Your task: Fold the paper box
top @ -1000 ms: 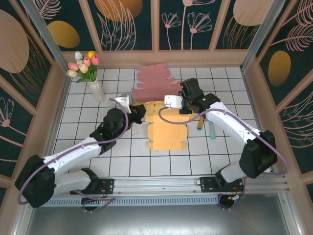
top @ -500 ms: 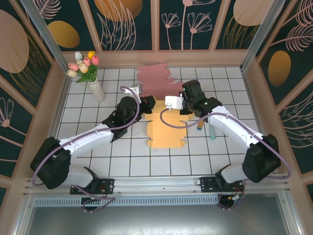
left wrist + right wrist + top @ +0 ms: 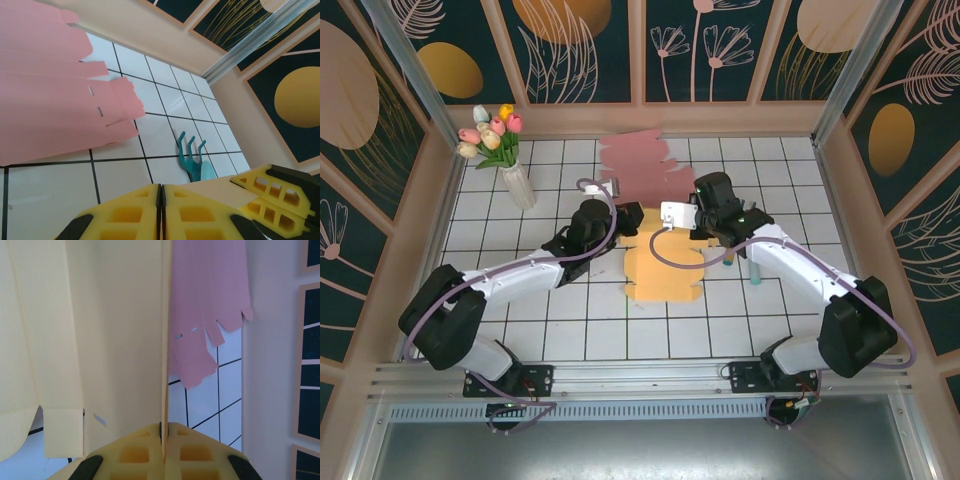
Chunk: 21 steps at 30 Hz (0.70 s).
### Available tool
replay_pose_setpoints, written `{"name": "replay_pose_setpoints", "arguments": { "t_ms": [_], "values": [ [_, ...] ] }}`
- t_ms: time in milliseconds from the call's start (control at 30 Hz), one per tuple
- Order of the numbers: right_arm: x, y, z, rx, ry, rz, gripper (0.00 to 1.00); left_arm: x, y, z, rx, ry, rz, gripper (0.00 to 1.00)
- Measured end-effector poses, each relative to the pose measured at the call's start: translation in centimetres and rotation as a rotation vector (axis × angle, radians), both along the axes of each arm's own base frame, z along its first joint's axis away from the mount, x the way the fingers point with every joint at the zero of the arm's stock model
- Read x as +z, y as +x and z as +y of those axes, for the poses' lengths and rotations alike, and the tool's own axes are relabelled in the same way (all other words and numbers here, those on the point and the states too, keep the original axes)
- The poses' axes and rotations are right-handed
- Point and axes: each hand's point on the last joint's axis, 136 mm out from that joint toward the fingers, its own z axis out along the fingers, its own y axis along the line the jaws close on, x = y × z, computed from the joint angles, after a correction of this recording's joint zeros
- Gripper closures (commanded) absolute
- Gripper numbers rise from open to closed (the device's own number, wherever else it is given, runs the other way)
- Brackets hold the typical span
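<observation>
Box point(image 3: 663, 275) is a flat yellow blank at table point(image 3: 570, 330) centre, its near part lying on the tiles and its far end between the two grippers; right gripper point(image 3: 163, 432) has jaws clamped on a box panel, seen edge-on as a thin line running toward 12 o'clock from the pads in the right wrist view; the rest of the blank spreads to 9 o'clock of that line, with a notched tab at 7 o'clock; left gripper point(image 3: 161, 195) is at the box's 11 o'clock corner in the top view, jaws pressed together with just a hairline between the pads and no paper visible in it, so cannot tell if it pinches anything; in the left wrist view a strip of the blank sits at 4 o'clock just beside its pads, with the other gripper's yellow pad past it; pink sheet point(image 3: 632, 168) lies flat at 12 o'clock of the box, its near edge touching or just under the far end, cannot tell which; teal rake point(image 3: 192, 155) is on the tiles at 3 o'clock of the box, near it; vase point(image 3: 518, 185) with tulips stands upright at 10 o'clock, well apart.
</observation>
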Motion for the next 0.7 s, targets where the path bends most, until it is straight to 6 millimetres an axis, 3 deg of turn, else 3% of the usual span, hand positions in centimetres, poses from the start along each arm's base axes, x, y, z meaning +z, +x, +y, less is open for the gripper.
{"name": "replay_pose_setpoints", "arguments": {
  "t_ms": [167, 300, 500, 700],
  "values": [
    [-0.9, -0.7, -0.1, 0.002, 0.033, -0.083, 1.00, -0.6, -0.3, -0.1, -0.003, 0.000, -0.002, 0.88],
    [-1.9, -1.9, 0.5, 0.047, 0.010, -0.163, 1.00, -2.1, -0.7, 0.5, 0.012, 0.020, 0.011, 0.87],
    [-2.2, -1.4, 0.0, 0.035, -0.041, -0.242, 1.00, -4.8, -1.7, 1.8, 0.030, 0.064, 0.033, 0.87],
    [-2.6, -1.1, 0.3, 0.038, -0.049, -0.257, 1.00, -5.4, -2.6, 2.5, 0.024, 0.065, 0.025, 0.89]
  ]
}}
